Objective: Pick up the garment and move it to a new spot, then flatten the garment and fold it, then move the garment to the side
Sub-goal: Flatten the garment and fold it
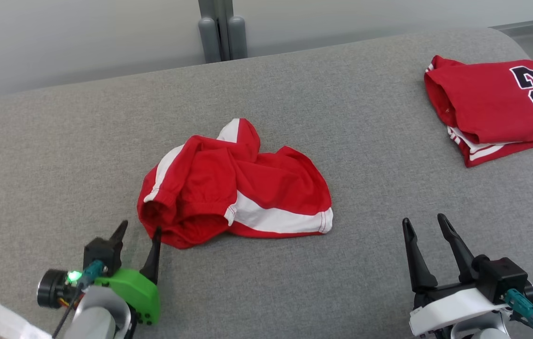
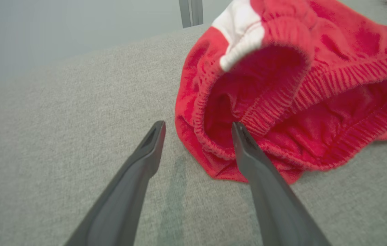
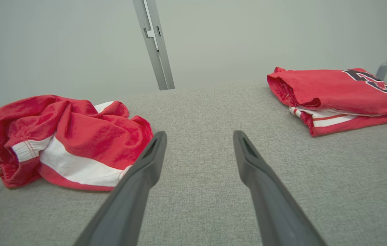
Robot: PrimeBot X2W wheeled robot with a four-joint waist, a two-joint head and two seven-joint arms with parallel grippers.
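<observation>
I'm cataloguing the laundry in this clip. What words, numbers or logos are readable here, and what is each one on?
"23": dark numerals outlined in white on the folded red jersey, lying sideways and clipped by the head view's right edge. In the right wrist view they are too oblique to read.
Crumpled red and white shorts: no text visible.
White slip at the head view's lower left: too blurred to tell whether it bears writing.

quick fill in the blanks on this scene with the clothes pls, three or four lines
The crumpled red shorts have a ____ stripe.
The folded jersey lies on the robot's ____ side of the grey surface.
The left hand is ____ at the shorts' waistband.
The right hand holds ____.
Missing words: white, right, open, nothing.
</observation>
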